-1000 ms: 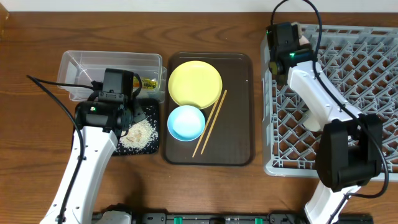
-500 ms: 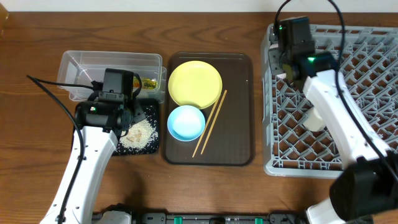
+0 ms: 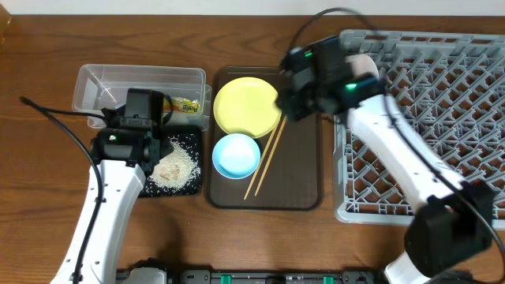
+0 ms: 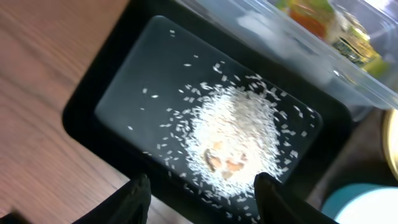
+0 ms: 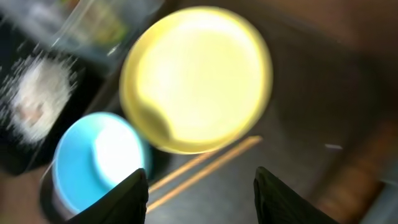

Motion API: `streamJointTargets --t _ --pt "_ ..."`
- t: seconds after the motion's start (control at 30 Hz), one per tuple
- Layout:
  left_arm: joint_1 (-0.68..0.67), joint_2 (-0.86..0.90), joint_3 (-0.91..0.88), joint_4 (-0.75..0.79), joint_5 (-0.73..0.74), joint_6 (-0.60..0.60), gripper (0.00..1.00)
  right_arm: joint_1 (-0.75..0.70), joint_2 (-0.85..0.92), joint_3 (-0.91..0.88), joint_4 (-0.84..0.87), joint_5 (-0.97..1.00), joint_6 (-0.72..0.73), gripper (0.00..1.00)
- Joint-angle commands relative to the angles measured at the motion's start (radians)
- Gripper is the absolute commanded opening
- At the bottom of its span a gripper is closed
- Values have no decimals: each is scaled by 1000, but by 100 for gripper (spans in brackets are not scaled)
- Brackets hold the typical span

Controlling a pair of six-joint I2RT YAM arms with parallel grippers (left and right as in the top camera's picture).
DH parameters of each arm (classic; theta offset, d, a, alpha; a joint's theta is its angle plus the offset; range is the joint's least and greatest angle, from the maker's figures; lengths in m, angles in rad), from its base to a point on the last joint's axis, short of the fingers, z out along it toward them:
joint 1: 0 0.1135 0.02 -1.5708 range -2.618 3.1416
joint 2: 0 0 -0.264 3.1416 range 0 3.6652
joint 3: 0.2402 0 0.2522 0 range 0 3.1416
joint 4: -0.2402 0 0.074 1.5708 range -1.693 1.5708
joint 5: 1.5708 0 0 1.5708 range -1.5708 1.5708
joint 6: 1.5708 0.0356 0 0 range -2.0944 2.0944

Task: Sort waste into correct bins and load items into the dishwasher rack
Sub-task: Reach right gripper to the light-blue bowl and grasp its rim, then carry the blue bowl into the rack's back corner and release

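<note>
The yellow plate point(image 3: 246, 106), light blue bowl point(image 3: 235, 155) and two chopsticks point(image 3: 266, 155) lie on the brown serving tray. My right gripper point(image 3: 286, 106) hovers open and empty over the tray by the plate's right edge. The right wrist view is blurred and shows the plate point(image 5: 196, 78), the bowl point(image 5: 96, 158) and the chopsticks point(image 5: 205, 168) between the open fingers point(image 5: 202, 199). My left gripper point(image 4: 205, 202) is open and empty well above the rice pile point(image 4: 233, 134) in the black tray point(image 3: 192, 186). The snack wrapper point(image 3: 187, 105) lies in the clear tub point(image 3: 134, 83).
The brown serving tray point(image 3: 304, 181) sits mid-table between the bins and the grey dishwasher rack point(image 3: 450, 118) at the right. A pale rounded item point(image 3: 364, 63) shows at the rack's far left corner behind the right arm. Bare wood lies in front.
My right arm has swung left from above the rack's far left corner to over the brown tray beside the plate. The left arm has hardly moved.
</note>
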Motion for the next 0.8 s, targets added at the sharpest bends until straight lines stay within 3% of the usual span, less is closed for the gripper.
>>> streamJointTargets --t 0.0,0.3,0.4,0.57,0.67,0.77 --pt "24 -6 0 -8 -40 -23 57 65 56 -2 -7 -32 10 52" --pt "27 -5 0 -8 -38 -23 56 162 214 -2 -23 19 133 45" --pt "27 -5 0 -8 -38 -23 57 175 255 -2 -28 35 134 33" --pt "27 -5 0 -8 -38 -23 57 185 310 -2 -27 60 174 29" --pt "27 -5 0 -8 -38 -23 57 185 320 -2 -40 60 186 7" --pt "27 -5 0 -8 -38 -23 57 183 307 0 -40 61 185 1"
